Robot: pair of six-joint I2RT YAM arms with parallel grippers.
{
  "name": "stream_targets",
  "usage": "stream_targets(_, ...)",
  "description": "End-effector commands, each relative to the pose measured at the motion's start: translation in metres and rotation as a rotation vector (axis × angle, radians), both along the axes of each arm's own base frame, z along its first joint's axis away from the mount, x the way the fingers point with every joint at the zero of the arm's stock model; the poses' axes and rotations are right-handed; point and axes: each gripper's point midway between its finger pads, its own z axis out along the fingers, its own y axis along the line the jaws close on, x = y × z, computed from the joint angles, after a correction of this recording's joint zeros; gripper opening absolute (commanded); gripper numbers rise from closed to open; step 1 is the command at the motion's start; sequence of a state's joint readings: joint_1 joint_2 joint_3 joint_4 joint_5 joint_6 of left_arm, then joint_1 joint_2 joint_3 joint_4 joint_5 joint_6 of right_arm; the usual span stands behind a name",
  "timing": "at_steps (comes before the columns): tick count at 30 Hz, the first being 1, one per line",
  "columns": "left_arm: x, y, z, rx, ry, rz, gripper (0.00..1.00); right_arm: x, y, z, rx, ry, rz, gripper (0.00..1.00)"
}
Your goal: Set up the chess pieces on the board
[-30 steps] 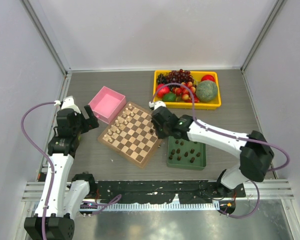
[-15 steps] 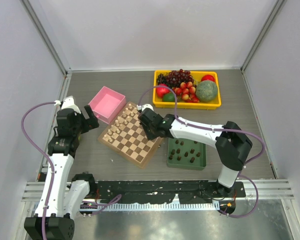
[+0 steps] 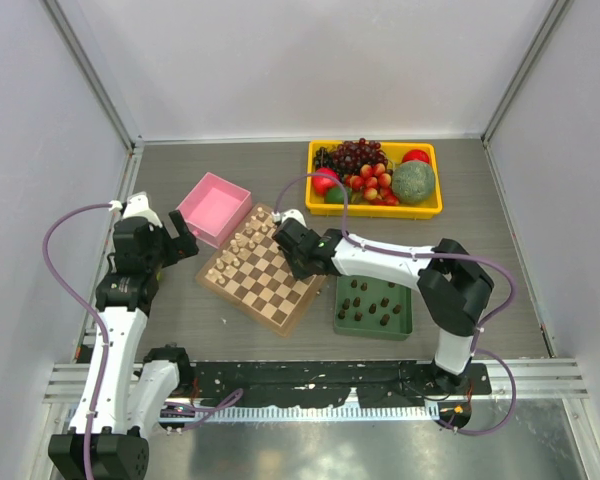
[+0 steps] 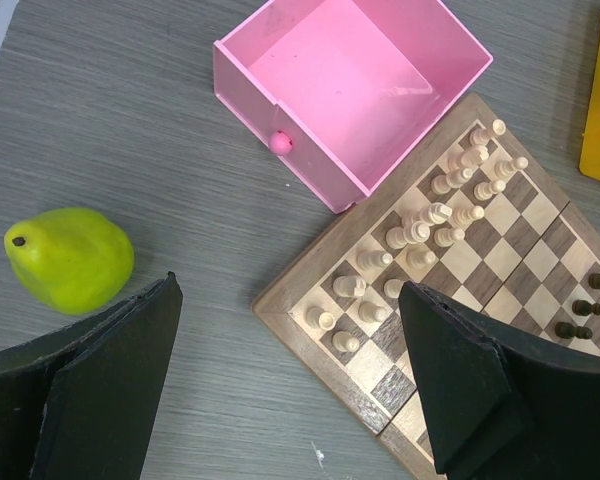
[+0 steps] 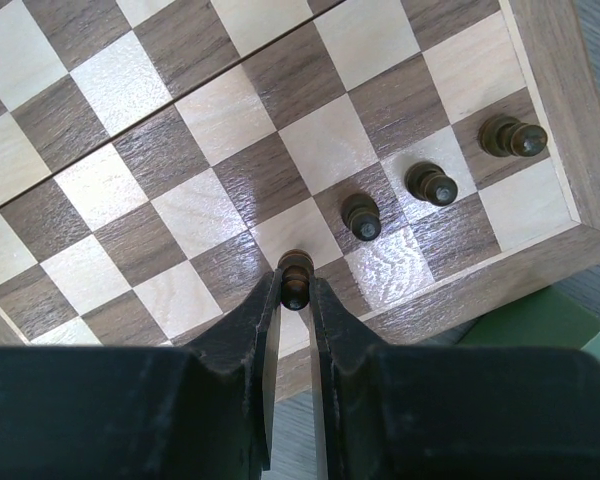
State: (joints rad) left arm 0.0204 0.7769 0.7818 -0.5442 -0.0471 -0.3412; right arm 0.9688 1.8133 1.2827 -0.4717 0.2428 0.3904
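Right, the right tool (image 5: 296, 288) is down low over the board (image 5: 130, 90), its fingers pinched narrow around the head of one dark piece (image 5: 296, 268). That piece hangs over a square next in line to three dark pieces (image 5: 430, 184) standing along the board's edge row. Whether its base is on the wood yet, I can't tell from the wrist view. More dark figures (image 3: 370, 300) wait in the green tray (image 3: 373, 336) just beside the board, so by my reckoning this side is only begun, while the cream pieces (image 4: 420, 235) fill two rows at the opposite edge. Over there the left tool (image 4: 290, 290) hangs wide and empty above the surface (image 4: 130, 100), between a pear (image 4: 68, 258) and the board's corner, with the pink box (image 4: 350, 70) just beyond. Now the danger: the grip is high on a tiny piece, so if the fingers part while it is tilted or off the wood, it could topple and roll, and the border is close, with the tray right past it. The neighbour sits near the finger too, so any sideways drift on the way out could clip it and knock the row over. The piece also seems close to a line between squares, so a careless release may leave it straddling two.
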Motion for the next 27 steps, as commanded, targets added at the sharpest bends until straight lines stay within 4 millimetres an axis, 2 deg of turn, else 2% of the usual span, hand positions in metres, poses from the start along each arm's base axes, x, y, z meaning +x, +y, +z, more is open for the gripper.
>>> stream_targets(1, 0.006, -0.002, 0.02, -0.015, -0.055, -0.007, 0.99, 0.016, 0.011, 0.015, 0.03, -0.065, -0.009, 0.2)
stream_targets(14, 0.006, -0.002, 0.02, -0.013, -0.057, -0.007, 0.99, 0.015, 0.015, 0.007, 0.029, -0.034, 0.013, 0.25)
stream_targets(22, 0.005, -0.002, 0.019, -0.013, -0.055, -0.005, 0.99, 0.015, 0.017, 0.018, 0.056, -0.044, 0.022, 0.31)
stream_targets(27, 0.006, -0.002, 0.019, -0.014, -0.054, -0.004, 0.99, 0.014, 0.019, 0.038, 0.093, -0.068, 0.033, 0.35)
